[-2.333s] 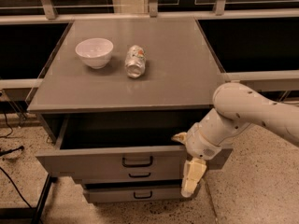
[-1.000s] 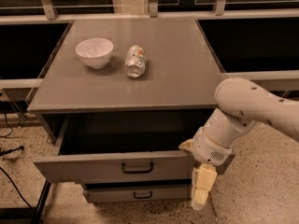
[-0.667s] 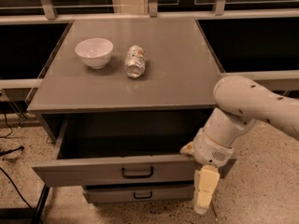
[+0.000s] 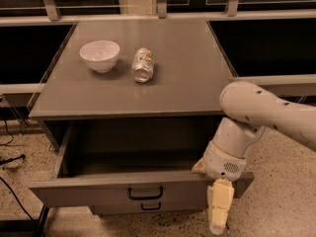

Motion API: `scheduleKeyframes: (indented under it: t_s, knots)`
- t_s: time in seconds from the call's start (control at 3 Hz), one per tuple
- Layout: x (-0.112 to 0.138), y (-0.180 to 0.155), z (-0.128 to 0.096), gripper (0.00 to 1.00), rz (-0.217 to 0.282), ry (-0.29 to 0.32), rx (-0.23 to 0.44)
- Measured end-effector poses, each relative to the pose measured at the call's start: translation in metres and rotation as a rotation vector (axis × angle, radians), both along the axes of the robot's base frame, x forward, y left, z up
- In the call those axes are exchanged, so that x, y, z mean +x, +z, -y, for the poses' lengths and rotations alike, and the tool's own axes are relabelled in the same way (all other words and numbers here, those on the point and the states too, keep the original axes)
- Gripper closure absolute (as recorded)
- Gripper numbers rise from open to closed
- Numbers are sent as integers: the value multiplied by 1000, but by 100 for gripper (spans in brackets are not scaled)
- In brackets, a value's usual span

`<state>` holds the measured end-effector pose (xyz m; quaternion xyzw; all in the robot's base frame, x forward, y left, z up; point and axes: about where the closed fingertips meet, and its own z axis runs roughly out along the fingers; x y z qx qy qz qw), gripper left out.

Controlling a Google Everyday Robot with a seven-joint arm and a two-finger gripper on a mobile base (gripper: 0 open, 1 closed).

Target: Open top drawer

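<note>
Top drawer (image 4: pixel 84 191) stands well out from the cabinet, dark inside showing, front panel low in view under the grey surface (image 4: pixel 192 73). Its black handle (image 4: pixel 144 193) is centre front, nothing on it. My end effector (image 4: pixel 218 220) hangs pointing down at the right end of the drawer front, well right of the handle. It holds nothing that I can see, and it is set wide. I also cannot tell if it touches the front panel or hangs just in front.

Judgement: opening looks mostly done, so this is the last bit of pull or the release.

To do it well:
- contact is off-centre, so pull straight along the slides, no sideways drag that could rack the drawer
- go slow near end of travel, no slam
- back off outward, clear of the lower drawer (image 4: pixel 113 210)
- avoid jolting: can (image 4: pixel 142 64) lies on its side beside the white bowl (image 4: pixel 99 55) and may roll
</note>
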<state>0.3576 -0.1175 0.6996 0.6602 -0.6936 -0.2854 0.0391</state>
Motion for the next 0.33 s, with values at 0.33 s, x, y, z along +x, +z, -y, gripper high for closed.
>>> scheduleKeyframes:
  t_s: [0.33]
  knots:
    - [0, 0, 0, 0, 0, 0, 0]
